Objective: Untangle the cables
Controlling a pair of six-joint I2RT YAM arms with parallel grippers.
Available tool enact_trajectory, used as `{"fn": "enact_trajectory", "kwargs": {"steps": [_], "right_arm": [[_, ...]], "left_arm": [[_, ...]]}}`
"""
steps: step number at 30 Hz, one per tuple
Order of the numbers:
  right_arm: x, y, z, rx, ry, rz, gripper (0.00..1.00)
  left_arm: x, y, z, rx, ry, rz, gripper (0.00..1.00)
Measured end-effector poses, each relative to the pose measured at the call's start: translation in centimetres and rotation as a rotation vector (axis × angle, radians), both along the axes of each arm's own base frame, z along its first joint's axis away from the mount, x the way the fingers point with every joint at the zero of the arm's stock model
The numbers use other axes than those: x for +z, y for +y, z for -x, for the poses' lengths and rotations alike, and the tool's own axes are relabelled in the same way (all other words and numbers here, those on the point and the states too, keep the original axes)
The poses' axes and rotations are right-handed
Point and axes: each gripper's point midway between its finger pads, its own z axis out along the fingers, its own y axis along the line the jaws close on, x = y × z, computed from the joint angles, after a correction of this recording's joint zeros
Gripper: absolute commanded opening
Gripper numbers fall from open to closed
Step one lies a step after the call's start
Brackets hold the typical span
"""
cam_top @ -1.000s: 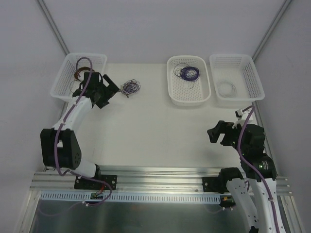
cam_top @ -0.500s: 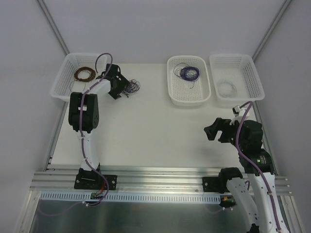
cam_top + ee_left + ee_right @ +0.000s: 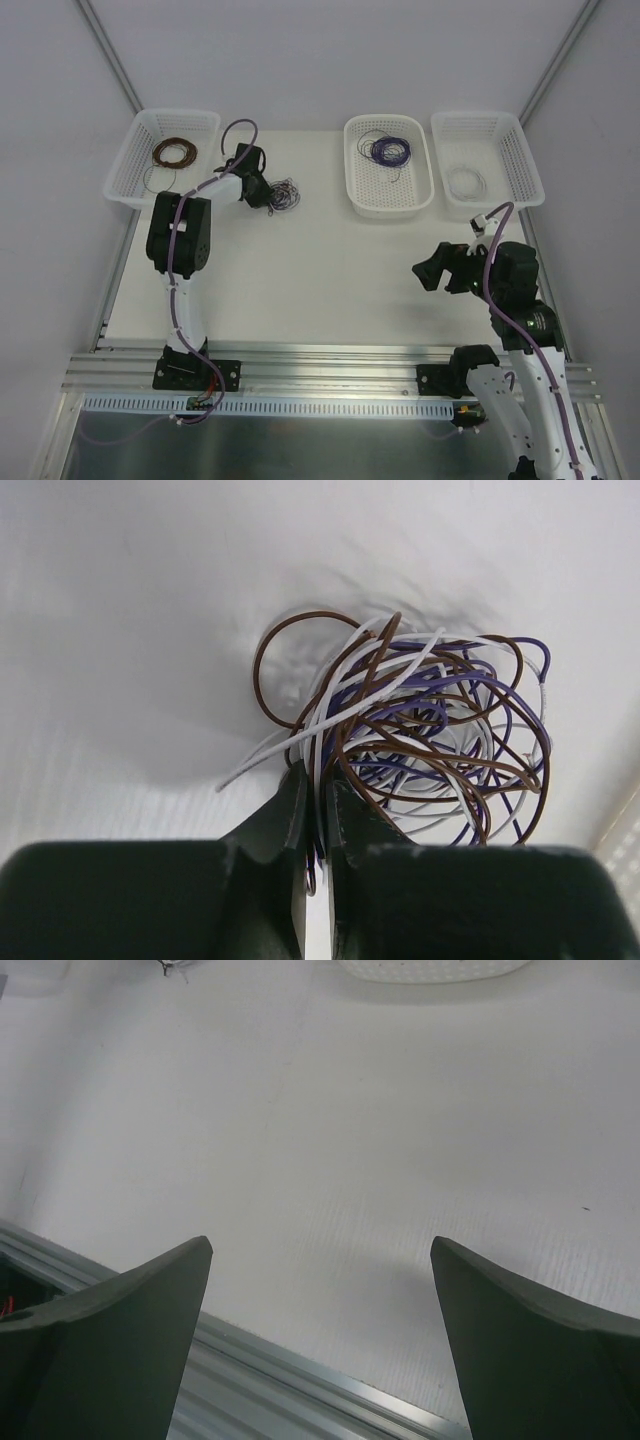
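Left jaws farther right, tight on cables (image 3: 420, 740); white strands (image 3: 255, 762) wrist-view only; right jaws wide.

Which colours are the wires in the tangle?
The tangle is brown, purple, white; left wrist view.

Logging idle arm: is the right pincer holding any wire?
No: in the right wrist view the right pincer stands wide open, with only bare table showing in the gap.

Lab, white-walled test cell, aluminium rail (image 3: 330, 372)
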Motion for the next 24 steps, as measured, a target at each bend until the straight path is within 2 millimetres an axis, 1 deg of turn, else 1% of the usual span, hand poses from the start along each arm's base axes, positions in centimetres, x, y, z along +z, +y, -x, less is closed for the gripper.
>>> {"fn": "enact_trajectory", "kwargs": {"steps": [2,5,7,10,13,15,16,17,19,22,23,24], "right_arm": [[0.1,0.6,0.1,0.035,0.011,-0.014,0.97],[-0.2,1.7,0.5,0.094,0.041,-0.019,0.97],[-0.6,2.6,0.9,0.143,0.068,-0.013,0.97],[-1.4,4.5,1.7,0.247,0.117,0.015,0.97],[-2.4,6.7,2.5,0.353,0.152,0.066,0.97],[-3.5,8.4,3.1,0.424,0.181,0.104,0.99],[-3.9,9.1,3.2,0.45,0.191,0.117,0.99],[-4.4,9.9,3.3,0.478,0.199,0.126,0.96],[-5.0,11.3,3.1,0.505,0.207,0.136,0.93],[-5.6,13.1,2.3,0.52,0.209,0.124,0.79],[-5.7,13.6,1.9,0.515,0.209,0.114,0.73],[-5.7,14.1,1.5,0.509,0.204,0.101,0.71]], "left_arm": [[0.0,-1.3,2.6,-0.085,0.017,-0.03,0.0],[0.1,-3.7,7.1,-0.242,0.043,-0.059,0.0],[0.3,-5.7,10.8,-0.369,0.056,-0.065,0.02],[0.5,-8.2,16.7,-0.554,0.075,-0.073,0.07],[0.5,-10.2,21.3,-0.719,0.084,-0.082,0.11],[0.5,-11.5,23.8,-0.832,0.077,-0.097,0.15],[0.4,-12.0,24.8,-0.879,0.077,-0.1,0.2],[0.3,-12.3,25.7,-0.917,0.077,-0.104,0.23],[0.2,-12.6,26.8,-0.963,0.078,-0.112,0.29],[0.4,-12.7,27.9,-0.995,0.076,-0.109,0.33],[0.5,-12.6,28.1,-0.995,0.073,-0.106,0.4],[0.9,-12.5,28.2,-0.992,0.064,-0.103,0.45]]}}
